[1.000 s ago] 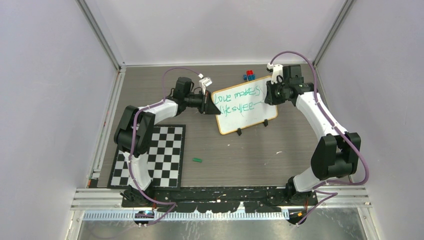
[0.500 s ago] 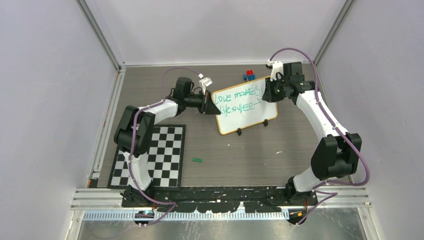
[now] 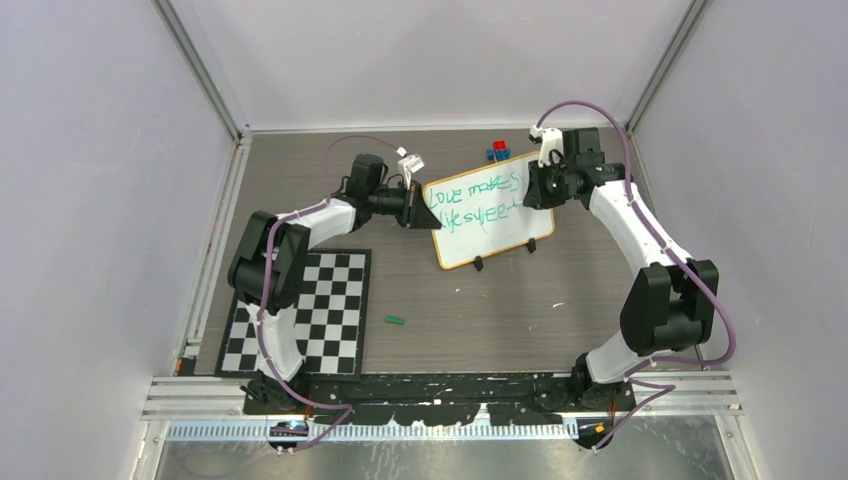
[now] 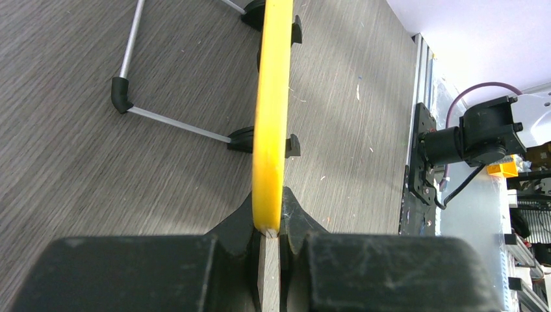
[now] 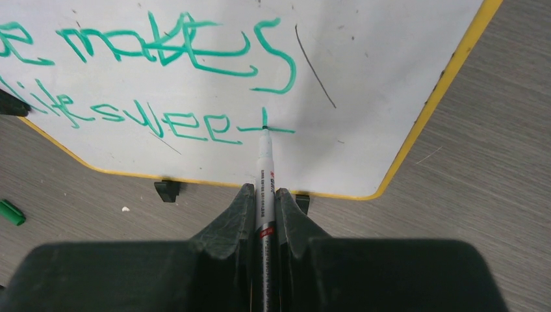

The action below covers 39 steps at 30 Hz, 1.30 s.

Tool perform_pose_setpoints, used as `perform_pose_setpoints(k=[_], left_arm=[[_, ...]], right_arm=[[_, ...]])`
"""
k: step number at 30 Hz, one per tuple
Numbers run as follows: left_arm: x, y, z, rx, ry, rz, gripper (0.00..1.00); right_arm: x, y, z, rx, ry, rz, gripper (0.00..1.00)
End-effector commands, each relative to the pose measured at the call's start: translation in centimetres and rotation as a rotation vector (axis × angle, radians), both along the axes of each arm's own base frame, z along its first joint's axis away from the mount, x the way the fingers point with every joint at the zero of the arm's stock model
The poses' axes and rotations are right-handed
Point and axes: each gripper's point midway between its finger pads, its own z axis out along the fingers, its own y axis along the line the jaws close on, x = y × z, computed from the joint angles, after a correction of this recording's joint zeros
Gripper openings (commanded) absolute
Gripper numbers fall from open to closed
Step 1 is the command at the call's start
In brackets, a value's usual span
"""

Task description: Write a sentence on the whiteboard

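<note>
Tabletop (image 3: pixel 480 310) holds whiteboard (image 3: pixel 495 240) — left gripper (image 4: pixel 268 222) pinches its edge, right gripper (image 5: pixel 265 203) pinches marker (image 5: pixel 265 162).

The left arm (image 3: pixel 318 221) and right arm (image 3: pixel 625 215) reach forward, bent inward — elbows out. The left gripper (image 4: pixel 268 218) and right gripper (image 5: pixel 263 198) are both pinched tight.

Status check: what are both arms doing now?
Left tool shut on whiteboard edge. Right tool shut on marker, tip at end of sentence. Nothing blocking.
</note>
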Motion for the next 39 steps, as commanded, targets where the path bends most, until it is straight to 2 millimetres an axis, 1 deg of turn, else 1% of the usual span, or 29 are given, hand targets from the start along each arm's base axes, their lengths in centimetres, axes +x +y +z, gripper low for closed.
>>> perform_pose_setpoints(k=[1, 4, 12, 18, 27, 29, 35, 39], left_arm=[[0.0, -0.3, 1.0, -0.015, -0.030, -0.015, 0.00], [-0.1, -0.3, 0.9, -0.015, -0.029, -0.016, 0.00], [-0.2, -0.3, 1.1, -0.015, -0.032, -0.017, 0.00], [-0.3, -0.2, 1.2, -0.015, -0.037, -0.017, 0.00], [-0.2, -0.2, 1.4, -0.018, -0.043, -0.016, 0.00], [-0.2, -0.3, 1.4, -0.018, -0.043, -0.017, 0.00], [-0.2, -0.3, 1.3, -0.019, -0.040, -0.019, 0.00], [-0.3, -0.3, 1.3, -0.021, -0.040, -0.019, 0.00]], right_arm=[[-0.3, 0.0, 0.0, -0.006, -0.028, 0.006, 0.00], [-0.6, -0.1, -0.3, -0.012, -0.020, 0.004, 0.00], [-0.4, -0.8, -0.2, -0.052, -0.027, 0.000, 0.00], [0.2, -1.7, 0.8, -0.097, -0.063, -0.024, 0.00], [1.0, -1.6, 2.0, -0.089, -0.086, -0.030, 0.00], [0.8, -1.4, 2.2, -0.082, -0.084, -0.023, 0.00], [-0.6, -1.4, 2.4, -0.076, -0.071, -0.008, 0.00], [-1.4, -1.9, 1.8, -0.086, -0.055, -0.012, 0.00]])
